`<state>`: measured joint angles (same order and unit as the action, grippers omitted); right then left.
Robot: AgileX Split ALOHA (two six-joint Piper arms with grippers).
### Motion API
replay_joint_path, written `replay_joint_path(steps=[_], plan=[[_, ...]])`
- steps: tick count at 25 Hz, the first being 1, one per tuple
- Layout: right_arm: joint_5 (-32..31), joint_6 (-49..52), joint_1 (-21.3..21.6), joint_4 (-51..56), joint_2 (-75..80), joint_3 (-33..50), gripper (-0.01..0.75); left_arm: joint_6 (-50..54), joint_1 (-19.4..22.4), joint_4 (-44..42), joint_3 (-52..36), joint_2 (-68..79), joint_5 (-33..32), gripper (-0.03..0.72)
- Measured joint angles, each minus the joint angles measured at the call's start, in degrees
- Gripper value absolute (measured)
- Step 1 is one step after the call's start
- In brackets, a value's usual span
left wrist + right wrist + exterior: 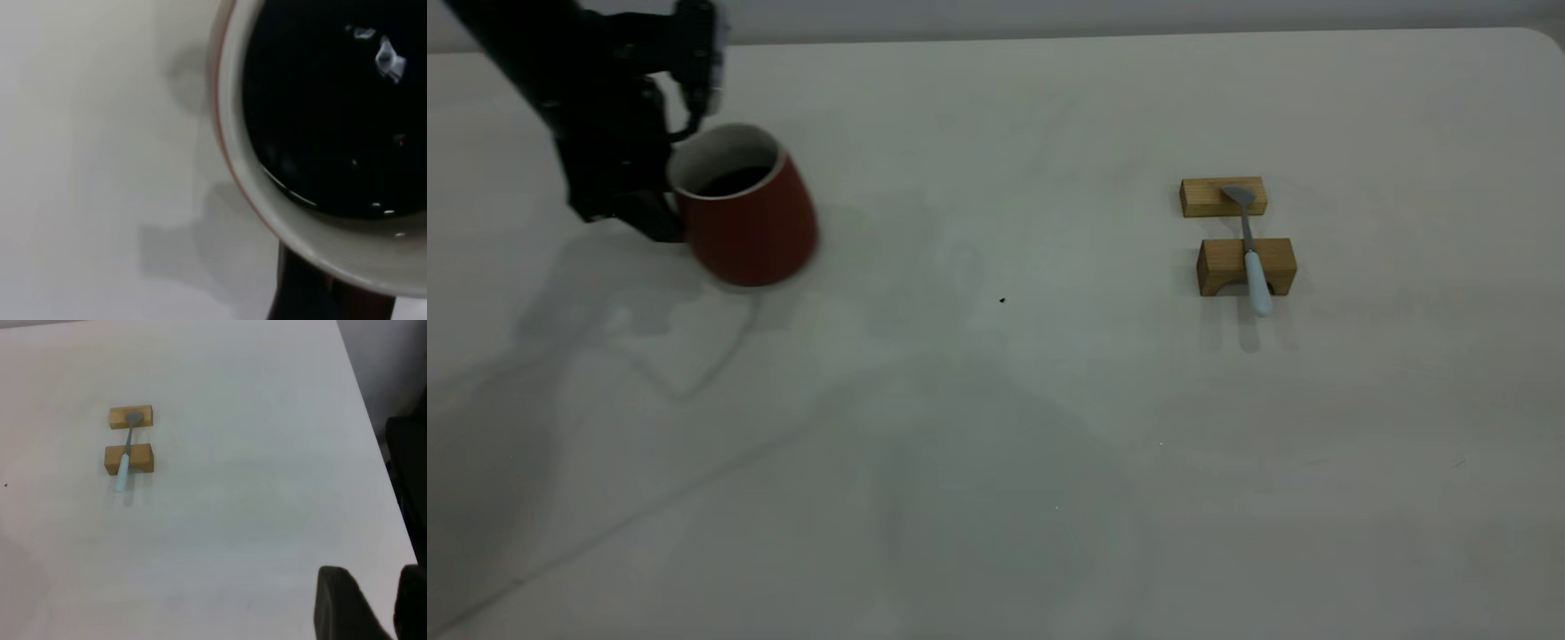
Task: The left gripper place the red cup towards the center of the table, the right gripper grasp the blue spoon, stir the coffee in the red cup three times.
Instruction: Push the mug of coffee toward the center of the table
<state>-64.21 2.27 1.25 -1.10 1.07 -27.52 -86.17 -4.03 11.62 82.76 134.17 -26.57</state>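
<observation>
My left gripper (665, 213) is at the far left of the table (996, 462), shut on the red cup (751, 227) from its handle side. The handle is hidden behind the black fingers. The cup leans slightly and holds dark coffee (734, 180). The left wrist view is filled by the white rim of the red cup (267, 200) and the coffee (333, 100), with the left gripper (327, 300) dark below the rim. The blue spoon (1254, 267) lies across two wooden blocks at the right. In the right wrist view my right gripper (387, 613) hovers open, far from the blue spoon (123, 463).
The spoon's bowl rests on the far wooden block (1214, 197) and its handle crosses the near block (1227, 265). A tiny dark speck (1002, 300) marks the table's middle. The table's edge (373, 453) runs close beside the right gripper, with a dark object beyond it.
</observation>
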Motion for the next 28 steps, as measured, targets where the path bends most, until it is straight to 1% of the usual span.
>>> replay_joint_path(steps=[6, 13, 16, 19, 23, 28], plan=[[0.00, 0.00, 0.00, 0.00, 0.00, 0.00, 0.237, -0.18, -4.57, 2.55, 0.00, 0.01, 1.06, 0.523], [0.00, 0.00, 0.00, 0.00, 0.00, 0.00, 0.237, -0.35, -10.46, 10.23, 0.00, 0.07, 4.61, 0.523], [0.00, 0.00, 0.00, 0.00, 0.00, 0.00, 0.237, -0.35, -12.42, 11.75, 0.00, 0.07, 6.10, 0.523], [0.00, 0.00, 0.00, 0.00, 0.00, 0.00, 0.237, -0.35, -13.20, 12.25, 0.00, 0.07, 6.67, 0.523], [0.00, 0.00, 0.00, 0.00, 0.00, 0.00, 0.237, 0.94, -13.14, 12.97, 0.00, 0.07, 6.36, 0.523], [0.00, 0.00, 0.00, 0.00, 0.00, 0.00, 0.237, 3.50, -13.14, 12.74, 0.00, -4.01, 3.08, 0.523]])
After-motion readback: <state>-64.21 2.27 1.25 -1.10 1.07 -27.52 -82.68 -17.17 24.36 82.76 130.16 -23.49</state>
